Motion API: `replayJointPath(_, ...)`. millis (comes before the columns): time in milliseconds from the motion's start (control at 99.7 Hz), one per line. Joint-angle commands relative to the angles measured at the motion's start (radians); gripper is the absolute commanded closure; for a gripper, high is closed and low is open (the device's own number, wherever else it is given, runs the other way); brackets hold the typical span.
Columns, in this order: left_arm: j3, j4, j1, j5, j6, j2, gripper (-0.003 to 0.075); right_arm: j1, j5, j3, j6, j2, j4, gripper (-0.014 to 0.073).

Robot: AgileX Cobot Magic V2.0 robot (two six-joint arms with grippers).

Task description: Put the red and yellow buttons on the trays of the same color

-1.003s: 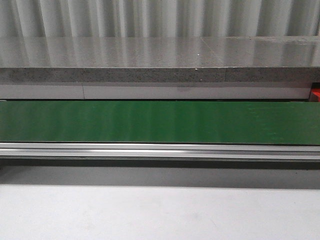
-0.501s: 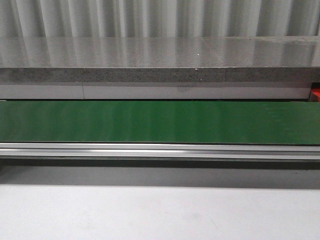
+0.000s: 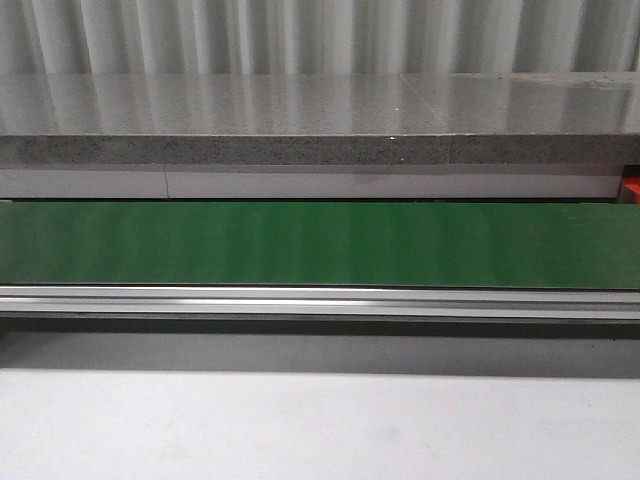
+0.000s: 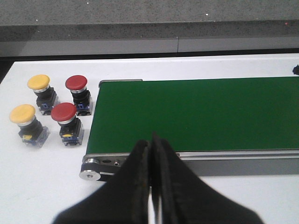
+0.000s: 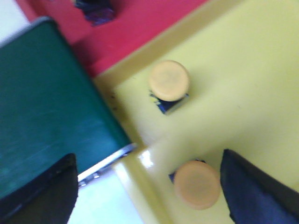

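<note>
In the left wrist view, two yellow buttons [image 4: 38, 82] [image 4: 22, 114] and two red buttons [image 4: 76, 83] [image 4: 63, 112] stand on the white table beside the end of the green belt [image 4: 196, 112]. My left gripper [image 4: 152, 142] is shut and empty, hovering over the belt's near rail. In the right wrist view, the yellow tray [image 5: 252, 79] holds two yellow buttons [image 5: 169, 80] [image 5: 196, 184]. My right gripper [image 5: 148, 161] is wide open above the nearer one, which sits close to one finger [image 5: 254, 186]. The red tray [image 5: 131, 23] holds a dark button base [image 5: 96, 10]. Neither gripper shows in the front view.
The green conveyor belt [image 3: 320, 245] with its aluminium rail [image 3: 320, 300] spans the front view, with a grey stone ledge [image 3: 320, 115] behind it and white table [image 3: 320, 430] in front. A red sliver [image 3: 630, 187] shows at the far right. The belt's end [image 5: 42, 102] adjoins both trays.
</note>
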Motion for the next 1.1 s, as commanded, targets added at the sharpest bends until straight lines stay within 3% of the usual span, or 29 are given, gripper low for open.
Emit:
replayJointPath(0,-0.028,0.004,-0.008,-0.073,-0.001,0.006,0.0739,0.089,-0.028,-0.030,-0.063,-0.104,0.000,-0.0023)
replayJointPath(170,-0.028,0.004,-0.008,-0.073,-0.001,0.006,0.0739,0.288,0.010,-0.030,-0.138,-0.248,0.000,-0.0020)
replayJointPath(331,-0.028,0.004,-0.008,-0.073,-0.001,0.006,0.0739,0.378,0.071,-0.027,-0.207,-0.347,0.000,0.0012)
replayJointPath(421,-0.028,0.004,-0.008,-0.073,-0.001,0.006,0.0739,0.396,0.094,-0.027,-0.218,-0.380,0.000,0.0145)
replayJointPath(491,-0.028,0.004,-0.008,-0.073,-0.001,0.006,0.0739,0.398,0.101,-0.027,-0.218,-0.395,0.000,0.0311)
replayJointPath(541,-0.028,0.004,-0.008,-0.073,-0.001,0.006,0.0739,0.398,0.102,-0.027,-0.218,-0.399,0.000,0.0478)
replayJointPath(632,-0.028,0.004,-0.008,-0.073,-0.001,0.006,0.0739,0.398,0.102,-0.027,-0.218,-0.399,0.000,0.0670)
replayJointPath(953,-0.028,0.004,-0.008,-0.073,-0.003,0.006,0.0729,0.398,0.121,-0.027,-0.218,-0.399,0.000,0.0659)
replayJointPath(1023,-0.028,0.004,-0.008,-0.075,-0.003,0.006,0.0665,0.398,0.122,-0.027,-0.218,-0.399,0.000,0.0659)
replayJointPath(1093,-0.028,0.004,-0.008,-0.075,-0.003,0.006,0.0528,0.398,0.122,-0.027,-0.218,-0.399,0.000,0.0659)
